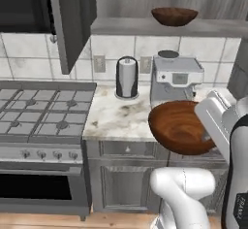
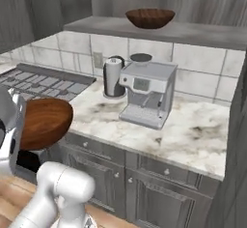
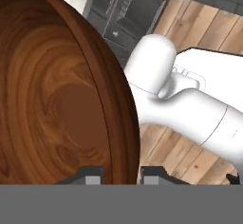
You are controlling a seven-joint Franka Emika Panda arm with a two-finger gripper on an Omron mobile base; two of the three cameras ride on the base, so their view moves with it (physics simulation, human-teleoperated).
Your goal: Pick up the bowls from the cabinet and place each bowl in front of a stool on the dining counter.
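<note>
Stove [image 1: 41, 111] occupies the left of the left base view; its right edge meets the marble tabletop [image 1: 118, 119]. At the back edge of the tabletop stand, left to right, a towel roll [image 1: 127, 77] and a coffee machine [image 1: 174, 80].

Held bowl [image 1: 180, 127]: the reddish-brown one, carried clear of the tabletop, out past its front edge, at about tabletop height. It is tipped well off level, with the opening facing up and toward the stove side. The fingers [image 3: 122, 174] are clenched on its rim, one fingertip inside the wall and one outside, so the bowl body extends to one side of the fingers, toward the stove.

Second bowl [image 1: 174, 16]: dark brown, upright on the cabinet shelf [image 1: 213, 27], near the shelf's front edge, above the coffee machine and well apart from the held bowl.

Governing relation for the coming move: the dining counter and stools lie outside these views, so the carry calls for a base turn. The rim grip leaves the bowl overhanging to one side; judged risk is contact with the tabletop front edge, or slip at the rim, during rotation.
</note>
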